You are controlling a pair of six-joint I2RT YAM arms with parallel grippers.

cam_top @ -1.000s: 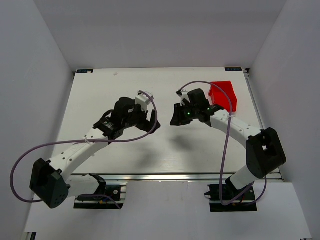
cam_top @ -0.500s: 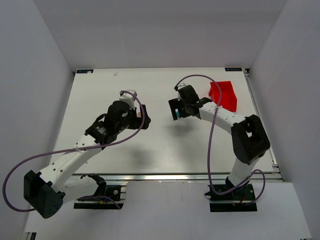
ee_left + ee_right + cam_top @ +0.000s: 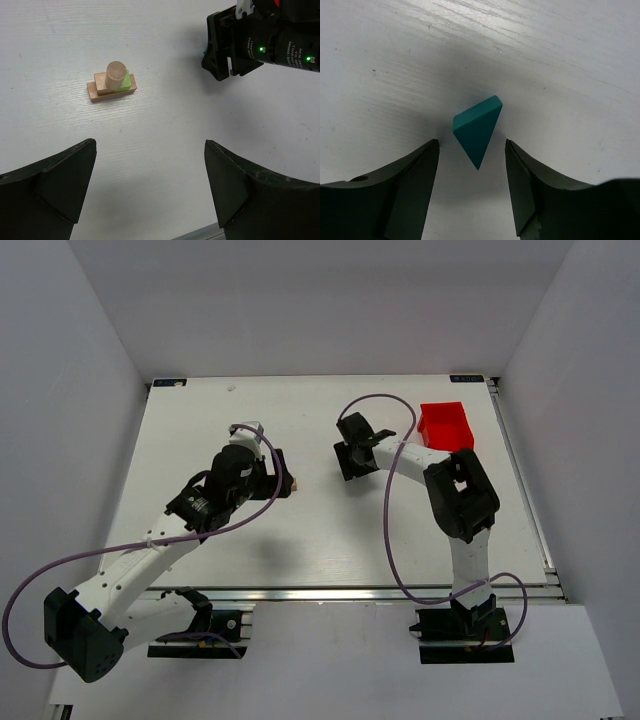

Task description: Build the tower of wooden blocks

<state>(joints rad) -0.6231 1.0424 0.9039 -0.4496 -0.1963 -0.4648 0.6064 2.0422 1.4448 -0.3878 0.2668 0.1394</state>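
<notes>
Right gripper (image 3: 471, 145) straddling the teal wedge (image 3: 476, 127), its fingers parted with bare table (image 3: 560, 60) showing on either side, so nothing is grasped yet. The wedge lies on the table apart from the wood block tower (image 3: 112, 84), to the tower's right and farther from the arm bases. From the left wrist I see the tower as a tan slab, then a tan block and a lime-green block side by side, with a tan cylinder on top. Left gripper (image 3: 150, 150) hangs near the tower, spread wide and empty. The step in hand, by my reading, is picking up the wedge. I would centre the jaws on its broad end, since the sloping faces may squirt it out, then close slowly and lift straight up.
</notes>
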